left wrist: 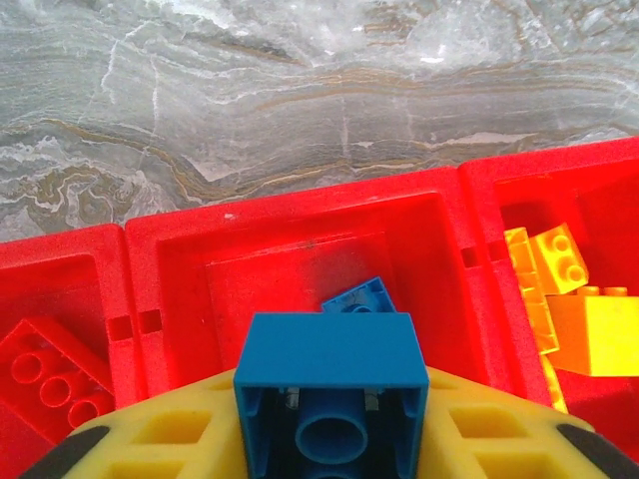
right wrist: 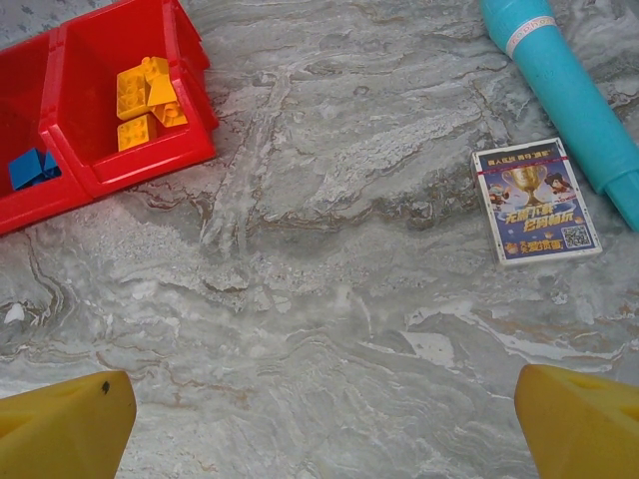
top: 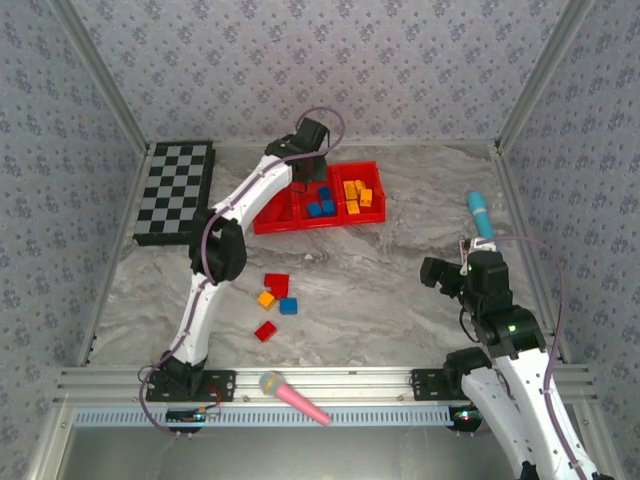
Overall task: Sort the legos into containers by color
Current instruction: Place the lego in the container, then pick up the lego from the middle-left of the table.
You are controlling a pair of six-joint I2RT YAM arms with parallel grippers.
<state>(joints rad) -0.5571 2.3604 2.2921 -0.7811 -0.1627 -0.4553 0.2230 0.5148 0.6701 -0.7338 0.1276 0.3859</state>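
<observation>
Left end effector (left wrist: 325,445) around lego (left wrist: 329,361) (perhaps)

Tray (left wrist: 300,249): red plastic, finely grained, satin walls. Blue brick (left wrist: 329,384) between my left fingers (left wrist: 519,414): smooth moulded plastic with a slight sheen. I record those fingers as matt yellow plastic. Table (left wrist: 300,100): marble-patterned, smooth, faintly glossy. Card (right wrist: 536,200): glossy printed paper. Teal microphone (right wrist: 569,90): smooth plastic.

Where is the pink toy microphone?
In the top view, the pink toy microphone lies on the near rail between the left arm base and the right arm base, nearer the left.
</observation>
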